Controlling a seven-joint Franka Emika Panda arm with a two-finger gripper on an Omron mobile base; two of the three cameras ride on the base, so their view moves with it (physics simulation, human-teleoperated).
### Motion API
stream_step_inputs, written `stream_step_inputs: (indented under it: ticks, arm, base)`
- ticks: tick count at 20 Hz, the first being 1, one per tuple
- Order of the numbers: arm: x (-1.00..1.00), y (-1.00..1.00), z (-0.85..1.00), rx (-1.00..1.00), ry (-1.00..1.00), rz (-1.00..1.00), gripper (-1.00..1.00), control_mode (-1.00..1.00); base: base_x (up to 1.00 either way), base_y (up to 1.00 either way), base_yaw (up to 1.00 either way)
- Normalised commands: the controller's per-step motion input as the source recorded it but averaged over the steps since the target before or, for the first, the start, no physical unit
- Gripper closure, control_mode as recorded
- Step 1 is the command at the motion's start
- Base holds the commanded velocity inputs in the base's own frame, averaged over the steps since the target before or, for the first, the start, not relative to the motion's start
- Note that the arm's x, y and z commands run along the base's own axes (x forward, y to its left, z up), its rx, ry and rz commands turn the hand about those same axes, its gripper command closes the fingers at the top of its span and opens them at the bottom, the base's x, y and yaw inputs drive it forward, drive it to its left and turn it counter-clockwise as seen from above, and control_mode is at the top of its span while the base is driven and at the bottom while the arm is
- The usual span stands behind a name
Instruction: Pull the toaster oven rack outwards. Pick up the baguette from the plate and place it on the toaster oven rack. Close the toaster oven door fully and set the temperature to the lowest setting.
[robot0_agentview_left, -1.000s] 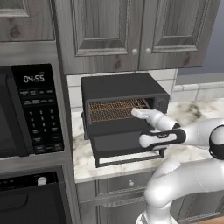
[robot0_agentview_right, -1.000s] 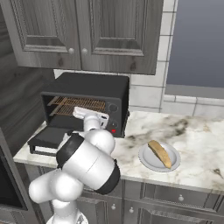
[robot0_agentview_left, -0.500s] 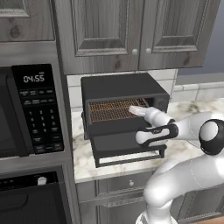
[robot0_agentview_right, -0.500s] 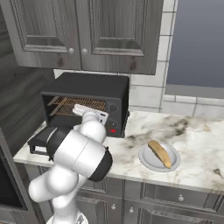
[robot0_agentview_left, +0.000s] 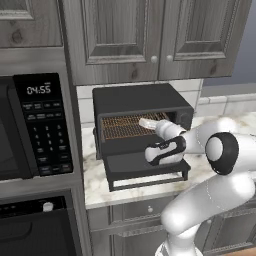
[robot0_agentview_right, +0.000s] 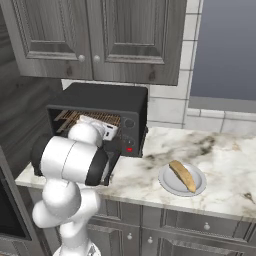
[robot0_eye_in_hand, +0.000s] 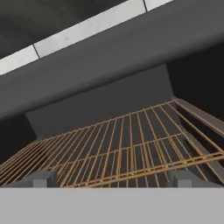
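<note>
The open, empty end effector (robot0_eye_in_hand: 112, 181) reaches at the mouth of the toaster oven (robot0_agentview_left: 140, 102), above the lowered toaster oven door (robot0_agentview_left: 145, 167). The toaster oven rack (robot0_eye_in_hand: 118, 146) lies just ahead and below, its front bar running crosswise between the spread fingertips (robot0_eye_in_hand: 41, 178).

The marble counter (robot0_agentview_right: 225, 165) carries the toaster oven (robot0_agentview_right: 107, 107) and plate (robot0_agentview_right: 167, 182).

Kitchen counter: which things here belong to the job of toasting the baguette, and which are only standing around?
For the job: toaster oven, its rack, its open door, baguette, plate, the open gripper at the rack's front edge.

Standing around: microwave, upper cabinets.
</note>
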Motion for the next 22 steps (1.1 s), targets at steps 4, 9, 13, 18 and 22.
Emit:
stream_step_inputs:
  ticks: [4,9,13,18,22]
  arm:
    - [0.08,0.19,-0.15,0.00,0.02,-0.03,-1.00,-1.00]
    - [0.01,0.00,-0.23,0.06,0.01,0.00,-1.00,-1.00]
    - [0.24,0.08,-0.01,0.03,0.01,-0.03,-1.00,-1.00]
    - [0.18,0.00,-0.25,0.06,0.02,0.00,-1.00,-1.00]
    - [0.10,0.00,-0.28,0.09,0.00,0.00,-1.00,-1.00]
  base:
    - [0.00,0.00,0.00]
    - [0.00,0.00,0.00]
    - [0.00,0.00,0.00]
    - [0.00,0.00,0.00]
    - [0.00,0.00,0.00]
